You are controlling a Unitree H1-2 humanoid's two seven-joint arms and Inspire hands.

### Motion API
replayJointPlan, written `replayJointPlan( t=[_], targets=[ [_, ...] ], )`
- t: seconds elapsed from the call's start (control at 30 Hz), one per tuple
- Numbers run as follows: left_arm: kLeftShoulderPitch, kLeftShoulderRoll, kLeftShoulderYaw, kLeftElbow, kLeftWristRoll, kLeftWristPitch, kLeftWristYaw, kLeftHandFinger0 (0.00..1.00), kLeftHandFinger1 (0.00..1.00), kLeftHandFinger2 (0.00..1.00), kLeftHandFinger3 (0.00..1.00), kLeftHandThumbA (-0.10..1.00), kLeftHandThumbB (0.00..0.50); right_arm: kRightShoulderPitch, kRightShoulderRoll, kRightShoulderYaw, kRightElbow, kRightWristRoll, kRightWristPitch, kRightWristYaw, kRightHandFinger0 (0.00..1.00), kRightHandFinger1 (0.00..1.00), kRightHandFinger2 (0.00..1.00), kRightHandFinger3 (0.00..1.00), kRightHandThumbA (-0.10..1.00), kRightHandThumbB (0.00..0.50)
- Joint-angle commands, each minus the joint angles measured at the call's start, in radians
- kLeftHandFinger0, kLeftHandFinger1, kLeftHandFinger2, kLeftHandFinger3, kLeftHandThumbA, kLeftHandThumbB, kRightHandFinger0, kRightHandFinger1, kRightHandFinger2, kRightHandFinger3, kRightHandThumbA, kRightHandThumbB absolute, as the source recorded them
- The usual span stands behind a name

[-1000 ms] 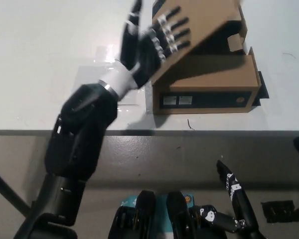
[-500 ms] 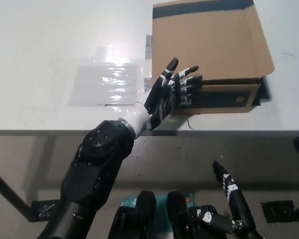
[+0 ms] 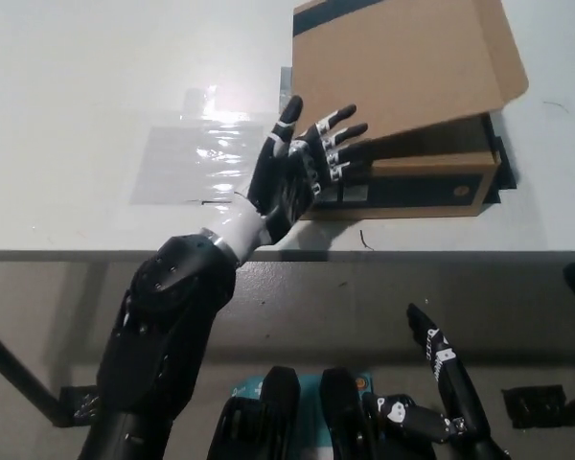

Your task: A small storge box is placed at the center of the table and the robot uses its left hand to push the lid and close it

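white worktop (image 3: 96,86) spread out beyond and to both sides of the left robot hand (image 3: 297,172), with a clear plastic sheet (image 3: 196,158) lying flat on it just to the hand's outer side. next in size, the brown cardboard storage box (image 3: 426,177) sat directly ahead of that hand's fingertips, its long axis running crosswise to the reaching arm. its lid (image 3: 398,67) was tilted up, not shut, hinged along the left edge and leaning over the box body. the left robot hand was released, fingers spread and grasping nothing, with the fingertips at the lid's near lower edge; whether they touched it could not be told. the push probably had to go rightward and down. the right robot hand (image 3: 446,383) rested low, below the worktop edge, well apart from the box, fingers extended and empty.
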Motion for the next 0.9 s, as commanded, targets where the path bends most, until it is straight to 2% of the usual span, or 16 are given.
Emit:
replayJointPlan(
  t=[0.0, 0.1, 0.23, 0.37, 0.43, 0.53, 0.57, 0.6, 0.67, 0.7, 0.73, 0.77, 0.87],
  targets=[
    [0.062, 0.02, 0.016, -0.249, -0.13, 0.138, -0.043, 1.0, 1.0, 1.0, 1.0, 1.0, 0.382, -0.024, 0.008, 0.004, -0.019, 0.011, -0.05, 0.014, 1.0, 1.0, 1.0, 1.0, 1.0, 0.355],
    [0.17, 0.06, 0.006, -0.455, -0.22, 0.221, -0.06, 1.0, 1.0, 1.0, 1.0, 1.0, 0.393, -0.032, 0.012, 0.003, -0.011, 0.015, -0.05, 0.015, 1.0, 1.0, 1.0, 1.0, 1.0, 0.353],
    [0.305, 0.115, -0.018, -0.645, -0.275, 0.226, -0.075, 1.0, 1.0, 1.0, 1.0, 1.0, 0.39, -0.044, 0.01, 0.002, -0.004, 0.022, -0.05, 0.025, 1.0, 1.0, 1.0, 1.0, 1.0, 0.337],
    [0.445, 0.177, -0.028, -0.77, -0.333, 0.222, -0.087, 1.0, 1.0, 1.0, 1.0, 1.0, 0.391, -0.044, 0.01, -0.001, 0.006, 0.03, -0.05, 0.033, 1.0, 1.0, 1.0, 1.0, 1.0, 0.343],
    [0.501, 0.194, -0.029, -0.788, -0.314, 0.172, -0.103, 1.0, 1.0, 1.0, 1.0, 1.0, 0.378, -0.032, 0.009, 0.0, 0.0, 0.029, -0.05, 0.032, 1.0, 1.0, 1.0, 1.0, 1.0, 0.339],
    [0.559, 0.223, -0.006, -0.776, -0.155, 0.023, -0.095, 1.0, 1.0, 1.0, 1.0, 1.0, 0.411, -0.045, 0.013, -0.008, 0.01, 0.031, -0.05, 0.027, 1.0, 1.0, 1.0, 1.0, 1.0, 0.344],
    [0.577, 0.222, 0.004, -0.755, -0.115, -0.035, -0.093, 1.0, 1.0, 1.0, 1.0, 1.0, 0.408, -0.046, 0.012, -0.007, 0.012, 0.027, -0.05, 0.022, 1.0, 1.0, 1.0, 1.0, 1.0, 0.338],
    [0.588, 0.222, 0.003, -0.751, -0.106, -0.051, -0.091, 1.0, 1.0, 1.0, 1.0, 1.0, 0.408, -0.038, 0.011, -0.006, 0.009, 0.026, -0.05, 0.022, 1.0, 1.0, 1.0, 1.0, 1.0, 0.337],
    [0.619, 0.213, 0.021, -0.687, -0.042, -0.137, -0.069, 1.0, 1.0, 1.0, 1.0, 1.0, 0.4, -0.033, 0.011, -0.008, 0.011, 0.031, -0.05, 0.026, 1.0, 1.0, 1.0, 1.0, 1.0, 0.334],
    [0.627, 0.207, 0.03, -0.624, -0.023, -0.198, -0.077, 1.0, 1.0, 1.0, 1.0, 1.0, 0.357, -0.034, 0.009, -0.005, 0.008, 0.021, -0.05, 0.018, 1.0, 1.0, 1.0, 1.0, 1.0, 0.326],
    [0.631, 0.205, 0.032, -0.596, 0.002, -0.225, -0.071, 1.0, 1.0, 1.0, 1.0, 1.0, 0.329, -0.035, 0.008, -0.005, 0.008, 0.023, -0.05, 0.02, 1.0, 1.0, 1.0, 1.0, 1.0, 0.325],
    [0.641, 0.206, 0.037, -0.533, 0.061, -0.285, -0.052, 1.0, 1.0, 1.0, 1.0, 1.0, 0.334, -0.033, 0.011, -0.003, 0.007, 0.023, -0.05, 0.021, 1.0, 1.0, 1.0, 1.0, 1.0, 0.329],
    [0.649, 0.212, 0.044, -0.432, 0.126, -0.344, -0.026, 1.0, 1.0, 1.0, 1.0, 1.0, 0.305, -0.024, 0.014, 0.003, 0.004, 0.016, -0.05, 0.017, 1.0, 1.0, 1.0, 1.0, 1.0, 0.329]
  ],
)
